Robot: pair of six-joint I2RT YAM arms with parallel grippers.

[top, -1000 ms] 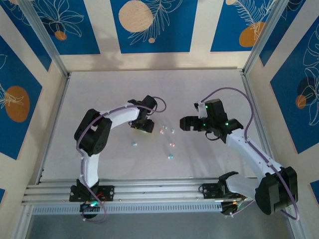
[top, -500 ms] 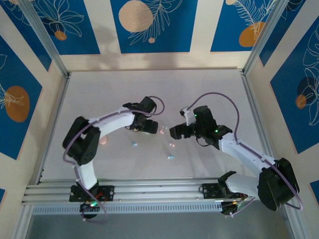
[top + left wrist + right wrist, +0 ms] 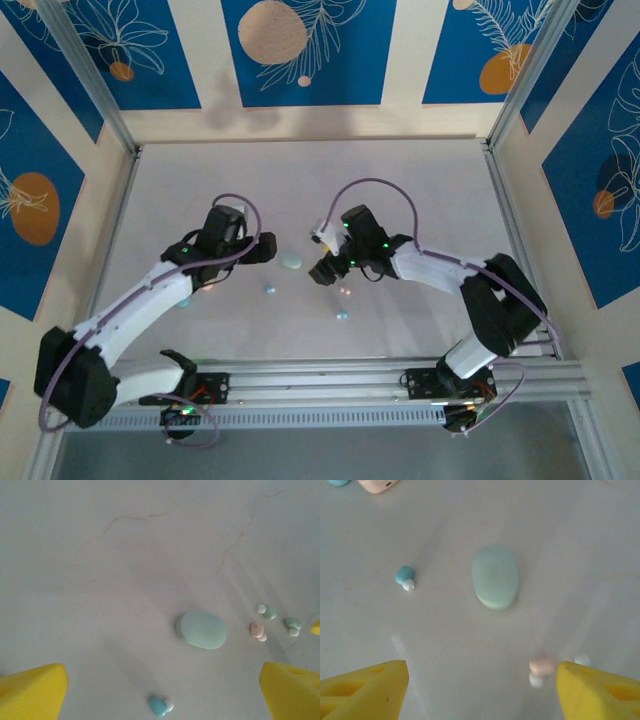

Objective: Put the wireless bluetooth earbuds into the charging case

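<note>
Left gripper (image 3: 162, 682): yellow fingers (image 3: 30, 694) spread wide, nothing between them or in their hold.
Right gripper (image 3: 481, 670): fingers parted wide, gripping nothing.
Mint case (image 3: 201, 629): flat on the table (image 3: 100, 555), ahead of the left gripper and slightly right of centre. Its long axis runs side to side, along the finger line. From the right gripper it lies straight ahead, long axis pointing away.
Blue earbud (image 3: 158, 706): on the table between the left gripper's fingers, near the middle, white tip pointing right. It is ahead-left of the right gripper.
Pink earbud (image 3: 257, 630): ahead of the left gripper, right of the case, white tip toward the gripper. In the right wrist view it is blurred, just beside a fingertip.
Mint earbuds (image 3: 270, 611): two, just beyond the pink one.
Pink case (image 3: 377, 484): far ahead-left of the right gripper, cut off by the edge.
</note>
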